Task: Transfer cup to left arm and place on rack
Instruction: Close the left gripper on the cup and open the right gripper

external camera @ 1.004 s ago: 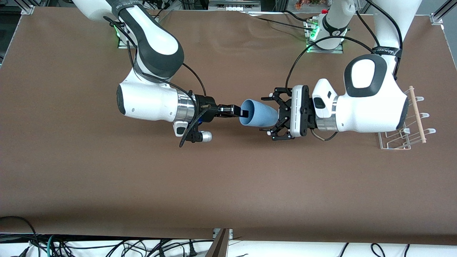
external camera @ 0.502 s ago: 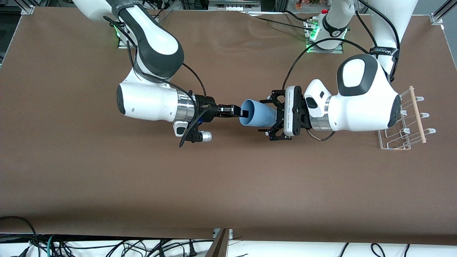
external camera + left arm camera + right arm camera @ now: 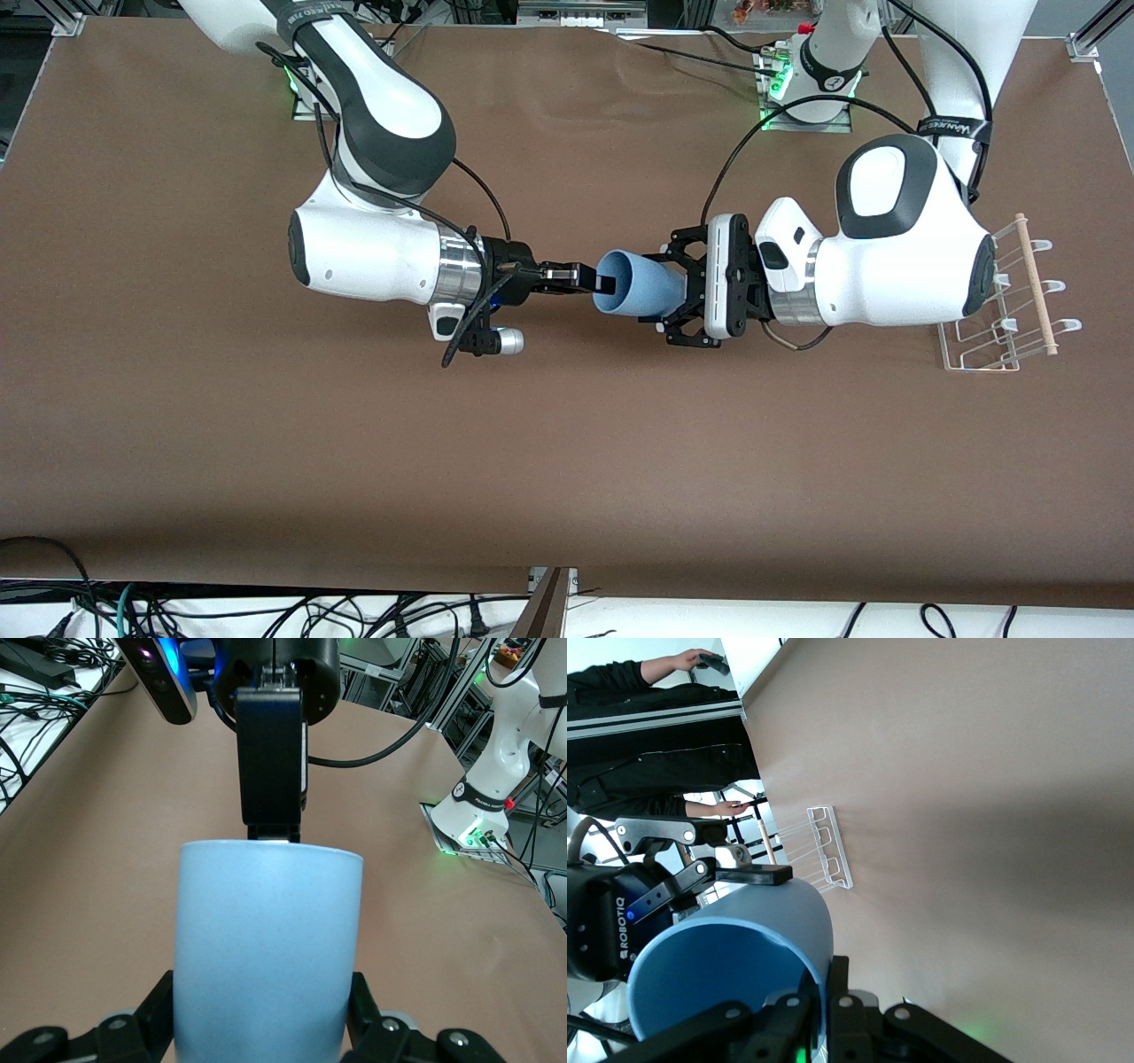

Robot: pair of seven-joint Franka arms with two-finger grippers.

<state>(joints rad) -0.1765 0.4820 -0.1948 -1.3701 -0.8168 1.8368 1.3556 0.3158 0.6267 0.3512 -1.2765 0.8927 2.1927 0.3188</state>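
Note:
The light-blue cup (image 3: 638,285) lies sideways in the air over the middle of the table, held between both grippers. My right gripper (image 3: 604,282) is shut on its rim, one slim finger inside and one outside; the right wrist view shows this grip (image 3: 824,992) on the cup (image 3: 735,957). My left gripper (image 3: 666,288) has its black claw closed around the cup's base. In the left wrist view its fingers (image 3: 151,1010) press both sides of the cup (image 3: 266,939). The rack (image 3: 1010,301) stands at the left arm's end of the table.
The brown table (image 3: 567,461) stretches wide under both arms. Cables and green-lit arm bases (image 3: 802,97) sit along the edge nearest the robots. The rack also shows in the right wrist view (image 3: 824,846).
My left gripper has moved in over the cup's base and its claw has narrowed from wide open to closed on the cup. The right gripper and cup have barely moved.

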